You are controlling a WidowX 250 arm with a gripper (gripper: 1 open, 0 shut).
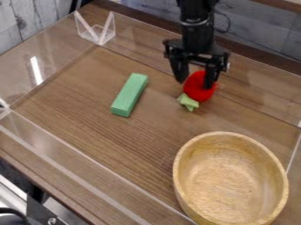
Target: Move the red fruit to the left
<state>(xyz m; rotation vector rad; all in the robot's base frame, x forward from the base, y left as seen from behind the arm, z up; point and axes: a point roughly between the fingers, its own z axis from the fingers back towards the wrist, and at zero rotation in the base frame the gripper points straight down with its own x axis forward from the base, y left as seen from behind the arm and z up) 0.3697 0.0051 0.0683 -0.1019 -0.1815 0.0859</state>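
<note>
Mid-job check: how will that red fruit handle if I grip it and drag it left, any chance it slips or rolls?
The red fruit looks rounded, so it may slip between the fingers of the gripper. It is small, probably light. Lying on its side on the table, it could roll if pushed rather than lifted.

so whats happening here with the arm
The gripper is down over a small red fruit on the wooden table, its fingers on either side of it. Whether they have closed on it is unclear. A green block lies to the left, and a wooden bowl sits at the front right.
</note>
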